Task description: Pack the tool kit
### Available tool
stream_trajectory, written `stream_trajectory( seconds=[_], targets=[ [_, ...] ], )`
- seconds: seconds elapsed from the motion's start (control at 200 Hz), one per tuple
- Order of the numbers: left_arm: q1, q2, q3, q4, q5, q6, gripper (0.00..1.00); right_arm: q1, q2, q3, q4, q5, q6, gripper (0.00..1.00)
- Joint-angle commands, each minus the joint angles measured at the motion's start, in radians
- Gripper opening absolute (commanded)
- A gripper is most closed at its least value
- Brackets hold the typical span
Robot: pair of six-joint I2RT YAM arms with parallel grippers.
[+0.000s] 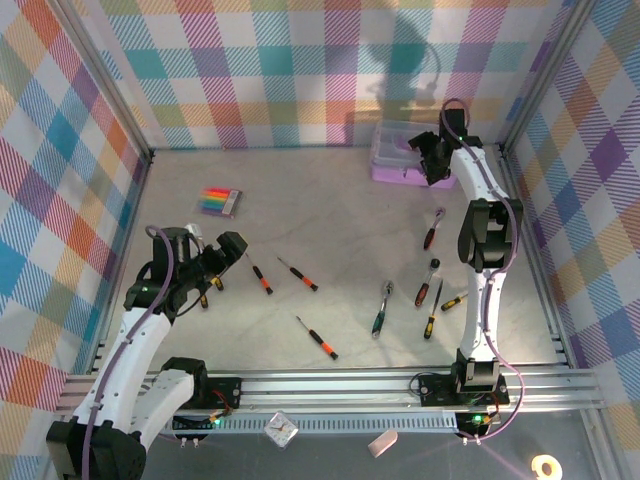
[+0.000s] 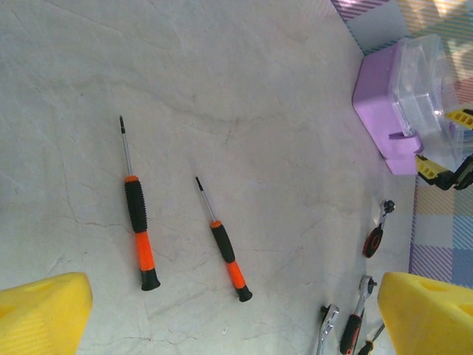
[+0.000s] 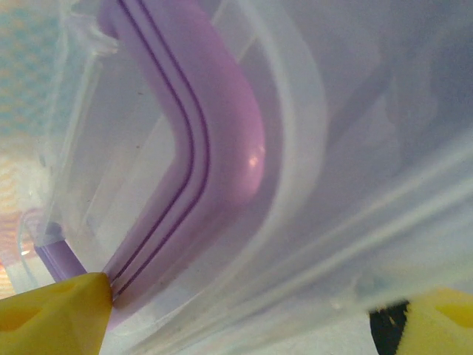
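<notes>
Counter [image 1: 330,215] count: 1 purple box [image 1: 390,168], 1 rainbow pack [image 1: 220,201], 3 ratchets [image 1: 433,228], 3 orange screwdrivers [image 1: 260,273], 2 yellow screwdrivers [image 1: 432,322] in clear sight.

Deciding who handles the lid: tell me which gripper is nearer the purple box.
Right. The right gripper is at the purple box, close against its lid. The left gripper is far away, over the table's front left.
</notes>
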Motion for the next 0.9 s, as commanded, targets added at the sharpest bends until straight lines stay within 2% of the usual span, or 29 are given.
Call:
stream_trajectory(
  seconds=[0.0, 0.19, 0.505, 0.595, 0.77, 0.895],
  targets=[
    [-0.016, 0.016, 0.029, -0.014, 0.002, -0.005, 0.98, 0.028, -0.014, -0.054, -0.120, -0.078, -0.125, 0.85],
    [-0.040, 0.026, 0.051, -0.001, -0.009, -0.011, 0.98, 0.056, -0.032, -0.070, -0.164, -0.108, -0.227, 0.84],
    [-0.081, 0.026, 0.099, -0.038, -0.034, -0.002, 0.97, 0.096, -0.180, -0.347, -0.072, -0.155, -0.315, 0.83],
    [-0.094, 0.033, 0.114, -0.039, -0.047, -0.003, 0.97, 0.141, -0.227, -0.422, -0.059, -0.153, -0.364, 0.81],
    [-0.133, 0.090, 0.181, -0.054, -0.074, -0.049, 0.95, 0.282, -0.320, -0.527, -0.025, -0.030, -0.459, 0.80],
    [-0.181, 0.168, 0.274, -0.124, -0.120, -0.007, 0.95, 0.372, -0.370, -0.611, -0.015, -0.019, -0.569, 0.80]
  ],
)
